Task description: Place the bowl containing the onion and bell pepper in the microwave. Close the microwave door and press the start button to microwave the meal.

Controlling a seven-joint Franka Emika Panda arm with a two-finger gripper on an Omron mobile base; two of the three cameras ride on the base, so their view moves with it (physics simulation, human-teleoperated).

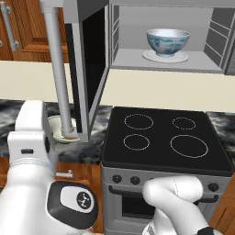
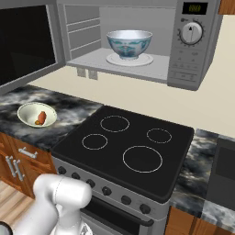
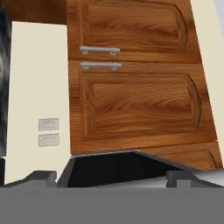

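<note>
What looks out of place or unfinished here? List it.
Nothing is spilled or damaged. The bowl sits upright on the turntable plate inside the microwave, but the microwave door hangs wide open over the counter. A second bowl with food pieces stays on the counter.

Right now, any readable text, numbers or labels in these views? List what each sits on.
Microwave display: green digits, too blurred to read.
Dial: tick marks around it, no legible numbers.
Panel buttons: too small to read.
Bowl: blue-green pattern, no text.
Stove knobs: no readable marks.
</note>
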